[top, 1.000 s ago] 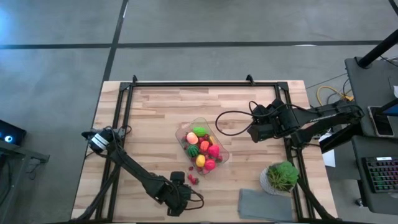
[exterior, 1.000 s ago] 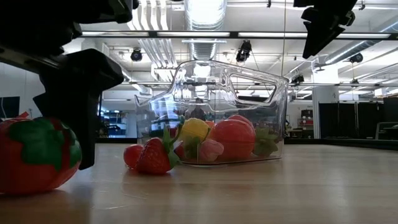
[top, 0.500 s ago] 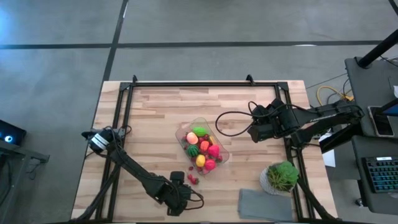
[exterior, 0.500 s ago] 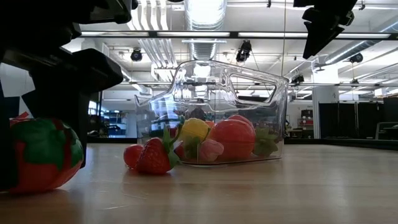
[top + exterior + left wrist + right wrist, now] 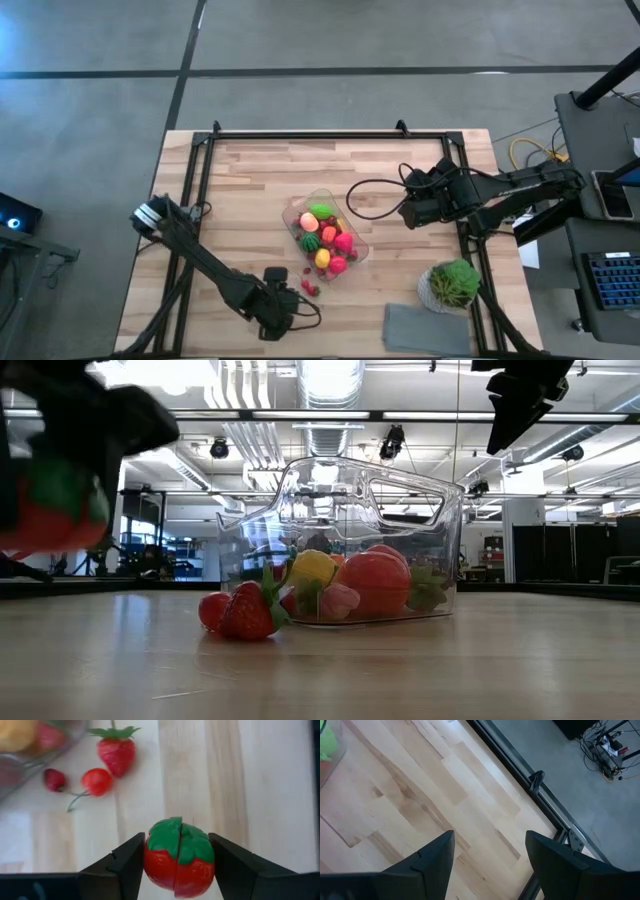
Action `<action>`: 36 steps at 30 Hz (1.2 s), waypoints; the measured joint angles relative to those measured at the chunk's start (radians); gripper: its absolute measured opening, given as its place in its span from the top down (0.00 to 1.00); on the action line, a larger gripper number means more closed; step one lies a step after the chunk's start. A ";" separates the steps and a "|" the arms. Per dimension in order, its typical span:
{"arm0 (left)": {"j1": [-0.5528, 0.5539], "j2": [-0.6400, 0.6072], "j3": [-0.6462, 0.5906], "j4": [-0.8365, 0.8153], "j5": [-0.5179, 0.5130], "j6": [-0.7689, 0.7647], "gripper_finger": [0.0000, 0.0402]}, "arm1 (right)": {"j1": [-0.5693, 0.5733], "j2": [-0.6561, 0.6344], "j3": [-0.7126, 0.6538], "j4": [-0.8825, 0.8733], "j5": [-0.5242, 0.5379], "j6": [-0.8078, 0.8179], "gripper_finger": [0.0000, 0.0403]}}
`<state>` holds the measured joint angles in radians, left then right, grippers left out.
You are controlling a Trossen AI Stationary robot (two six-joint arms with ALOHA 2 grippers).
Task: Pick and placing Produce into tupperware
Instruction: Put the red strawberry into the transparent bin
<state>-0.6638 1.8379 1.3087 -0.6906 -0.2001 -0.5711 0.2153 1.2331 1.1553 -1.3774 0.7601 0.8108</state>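
My left gripper [image 5: 178, 851] is near the table's front edge, shut on a red toy tomato with a green leaf cap [image 5: 179, 857]. The low view shows that tomato [image 5: 48, 500] up off the wood. The clear tupperware [image 5: 296, 212] stands mid-table on its base, with several pieces of produce [image 5: 325, 242] inside. A strawberry [image 5: 116, 751] and two cherries [image 5: 96, 780] lie on the wood by the tub's near corner. My right gripper [image 5: 408, 212] hovers open and empty above the table, to the right of the tub. My left gripper pinches the tomato's two opposite red sides [image 5: 150, 865] between its two fingers. The fingers come from above, slanting steeply down. The tomato is lifted clear of the table, its green cap [image 5: 175, 837] turned up toward the wrist.
A potted green plant [image 5: 453, 284] and a flat grey cloth [image 5: 425, 328] sit at the front right corner. Black frame rails [image 5: 330, 133] run along the table's far and side edges. Bare wood lies left of the tub.
My left gripper has shut on the tomato, which stood on the table between its open fingers a second ago. It has then risen, lifting the tomato clear of the wood. The strawberry, the cherries and the tub have stayed where they were.
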 joint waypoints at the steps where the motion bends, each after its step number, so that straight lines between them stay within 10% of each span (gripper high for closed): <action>1: 0.002 -0.024 0.000 -0.021 0.000 -0.001 0.54 | 0.000 0.000 0.000 0.001 0.000 0.000 0.41; 19: 0.277 -0.391 0.025 -0.235 -0.332 -0.116 0.54 | 0.000 0.000 0.000 0.006 0.025 -0.060 0.41; 30: 0.469 -0.345 0.056 0.032 -0.315 0.179 0.54 | 0.000 0.000 0.000 0.005 0.018 -0.042 0.41; 36: 0.544 -0.277 0.056 0.024 -0.086 0.174 0.54 | 0.000 0.000 0.000 0.002 0.018 -0.002 0.41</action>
<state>-0.1196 1.5605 1.3643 -0.6666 -0.2864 -0.3972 0.2153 1.2330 1.1553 -1.3755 0.7780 0.8089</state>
